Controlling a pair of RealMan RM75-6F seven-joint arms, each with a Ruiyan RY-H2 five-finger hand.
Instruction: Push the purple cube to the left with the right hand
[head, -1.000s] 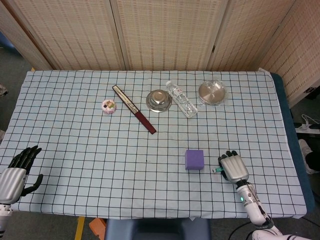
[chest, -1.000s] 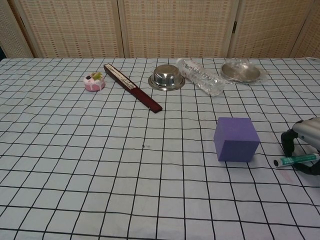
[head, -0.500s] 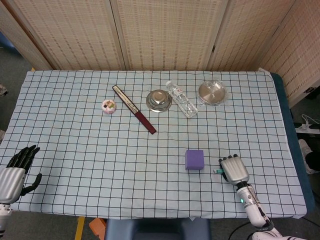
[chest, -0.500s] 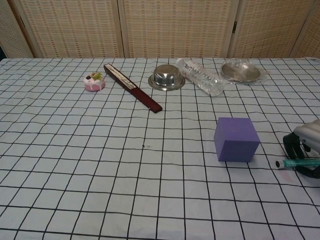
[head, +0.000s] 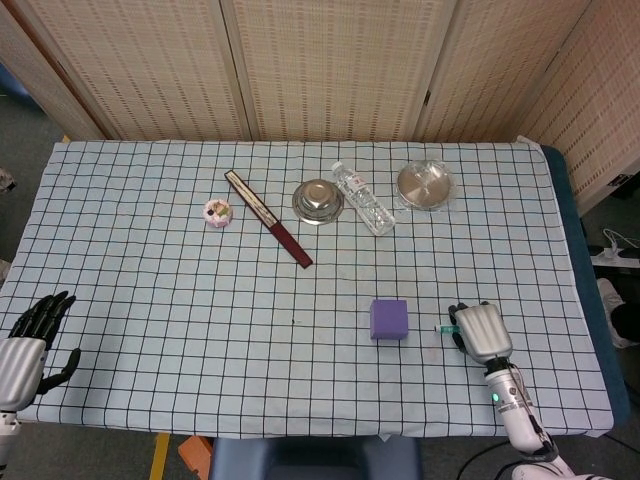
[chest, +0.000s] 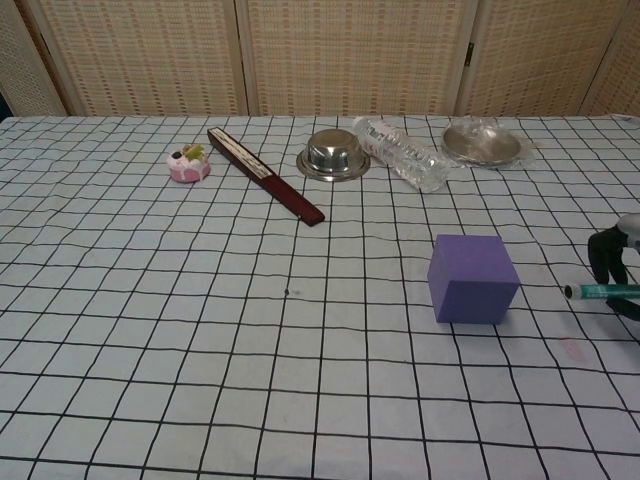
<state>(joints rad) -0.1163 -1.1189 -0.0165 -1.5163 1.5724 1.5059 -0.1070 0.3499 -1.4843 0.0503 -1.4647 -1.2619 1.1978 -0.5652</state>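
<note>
**Inspector:** Right of the purple cube (head: 389, 319), the right hand (head: 481, 332) now sits further out than it did a second ago; it has drifted rightward along the desk (head: 150, 300) and a clear strip of checked cloth lies between it and the cube. State the cube's position.

**Assistant:** Unmoved. The cube rests flat on the cloth in the near right part of the desk, same square as in both earlier pictures, nothing touching it.

**Inspector:** The hand's fingers (chest: 603, 252)?

**Assistant:** Curled downward, dark tips toward the cloth. A green marker (chest: 604, 291) lies between them and has travelled right with the hand. The fingers grip it.

**Inspector:** The left hand (head: 24, 345)?

**Assistant:** At the near left corner, fingers spread, holding nothing. It has barely moved.

**Inspector:** Finding?

**Assistant:** No push has begun. In my judgement the hand is backing off, perhaps to reset or to line up on the cube's right face. The gap has grown, so progress on the task stands at nil. The marker, carried along, could foul the contact.
</note>
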